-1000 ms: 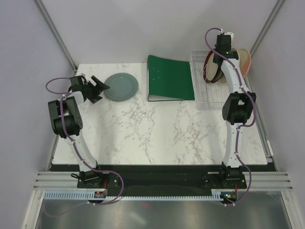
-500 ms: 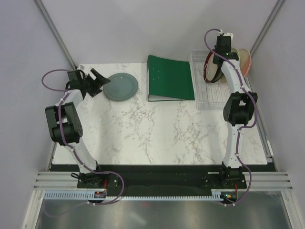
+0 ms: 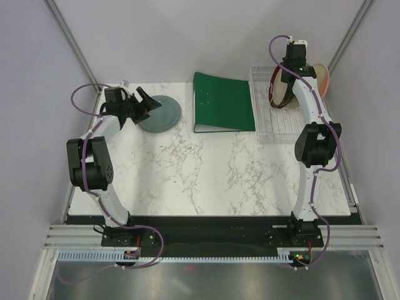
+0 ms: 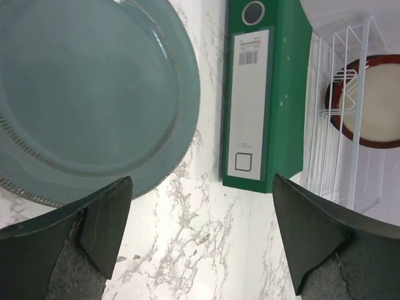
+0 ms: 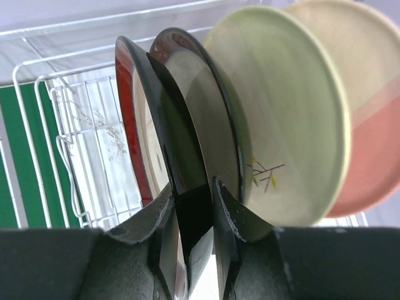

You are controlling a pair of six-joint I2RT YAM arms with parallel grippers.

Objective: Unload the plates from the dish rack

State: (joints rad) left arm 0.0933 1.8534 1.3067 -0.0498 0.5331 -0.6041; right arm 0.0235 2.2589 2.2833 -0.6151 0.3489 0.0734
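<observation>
Plates stand on edge in the rack point(image 3: 275, 128) at the counter's point(image 3: 206, 175) far right corner, four of them leaning together. Nearest the binder point(image 3: 224, 103) is the red plate point(image 5: 187, 125), dark-rimmed with a beige centre. Next to it is another dark-rimmed plate, then the sprig plate point(image 5: 287, 125), cream with a small twig motif. The pink plate point(image 5: 369, 112) is last, furthest from the binder.

The right claw point(image 5: 192, 200) is clenched on the red plate, one finger on each side of its upper rim. The plate is tilted, and its top is partly hidden behind the fingers. In the overhead view the right arm stretches up over the rack, with its wrist above the plates.

The grey plate point(image 3: 164, 114) lies flat on the counter at the far left, well apart from the rack. The green binder lies flat between them, just beside the rack's left wall.

The left claw point(image 3: 140, 105) is released, jaws spread wide with nothing between them. It hangs over the grey plate's left edge. From its wrist camera the grey plate fills the upper left, the binder's spine with its white label runs down the middle, and the rack's white ribs show at the right with the red plate behind them.
</observation>
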